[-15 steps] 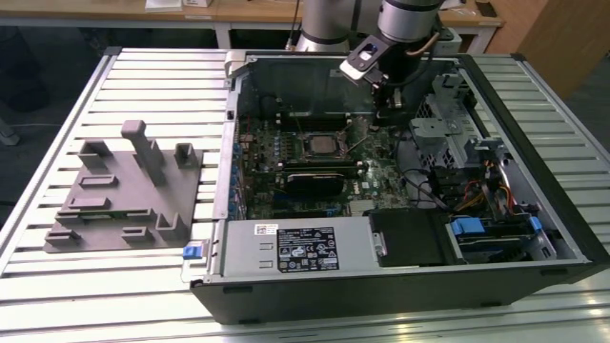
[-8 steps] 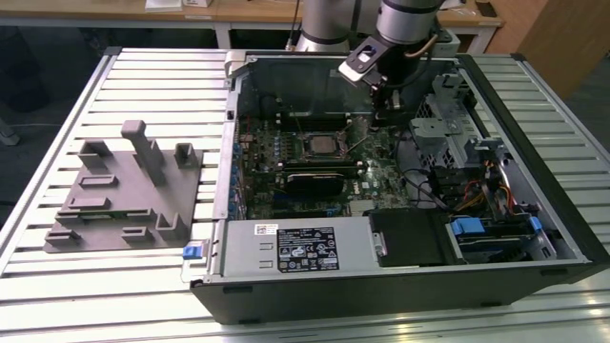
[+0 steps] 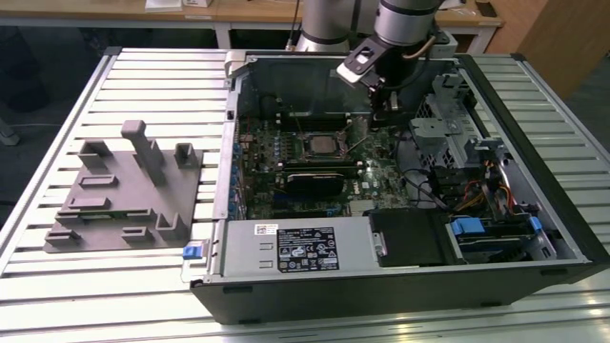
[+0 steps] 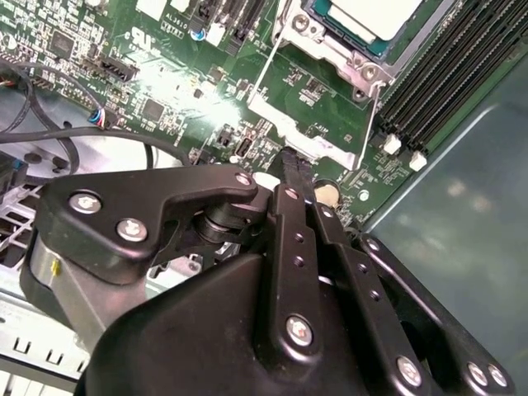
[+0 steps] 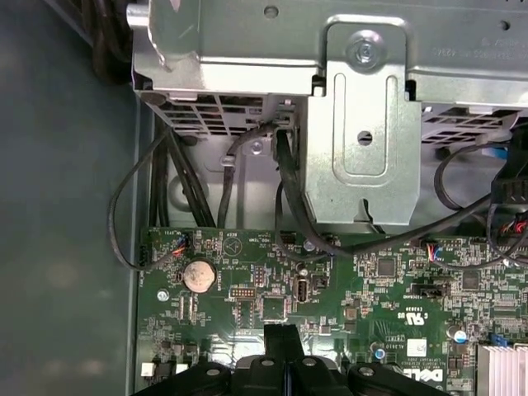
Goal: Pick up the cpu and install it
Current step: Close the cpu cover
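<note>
Gripper in the exterior view hung inside the open computer case, low over the motherboard and next to the drive cage. In that view the cpu sat in the socket mid-board, apart from the gripper and toward the exterior view's left of it. A black heatsink-like block lay just beside the socket. Grey fixture lay on the slatted table at the exterior view's left, outside the case. In the second wrist view the fingers were pressed together with nothing between them, tips close above the green board. The cpu showed its silver top inside the metal socket frame, with memory slots alongside. In the first wrist view the fingertips met along a thin seam over the board edge. A coin battery sat nearby and black cables ran up to the metal bracket.
</note>
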Robot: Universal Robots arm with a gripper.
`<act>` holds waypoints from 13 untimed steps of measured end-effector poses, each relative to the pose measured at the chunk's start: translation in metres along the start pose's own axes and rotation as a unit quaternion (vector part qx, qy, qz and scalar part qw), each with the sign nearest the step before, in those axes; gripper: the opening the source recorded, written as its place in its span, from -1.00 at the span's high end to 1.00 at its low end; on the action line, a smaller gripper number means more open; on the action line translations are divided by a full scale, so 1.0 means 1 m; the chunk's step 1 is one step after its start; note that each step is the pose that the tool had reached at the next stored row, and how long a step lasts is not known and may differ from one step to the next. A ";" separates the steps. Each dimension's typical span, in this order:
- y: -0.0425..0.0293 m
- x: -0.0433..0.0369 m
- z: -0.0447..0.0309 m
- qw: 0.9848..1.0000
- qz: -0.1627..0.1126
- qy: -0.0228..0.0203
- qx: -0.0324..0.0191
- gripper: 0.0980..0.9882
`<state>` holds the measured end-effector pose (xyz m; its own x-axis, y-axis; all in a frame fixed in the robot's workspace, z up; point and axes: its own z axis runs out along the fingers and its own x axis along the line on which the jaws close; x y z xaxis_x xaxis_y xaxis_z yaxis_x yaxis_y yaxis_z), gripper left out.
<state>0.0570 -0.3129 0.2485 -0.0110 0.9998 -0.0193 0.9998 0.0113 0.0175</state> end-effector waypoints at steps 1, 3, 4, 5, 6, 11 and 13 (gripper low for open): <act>-0.0007 0.0000 0.0002 1.000 0.000 0.000 0.000 0.98; -0.0023 0.0000 0.0005 1.000 0.000 0.000 0.000 0.98; -0.0033 0.0000 0.0007 1.000 0.000 0.000 0.000 0.98; -0.0045 0.0001 0.0008 1.000 0.000 0.000 0.000 0.98; -0.0058 0.0001 0.0007 1.000 0.000 0.000 0.000 0.98; -0.0119 0.0001 0.0008 1.000 0.000 0.000 0.000 0.98; -0.0130 0.0001 0.0009 1.000 0.000 0.000 0.000 0.98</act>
<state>0.0441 -0.3130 0.2474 -0.0110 0.9998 -0.0191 0.9998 0.0113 0.0174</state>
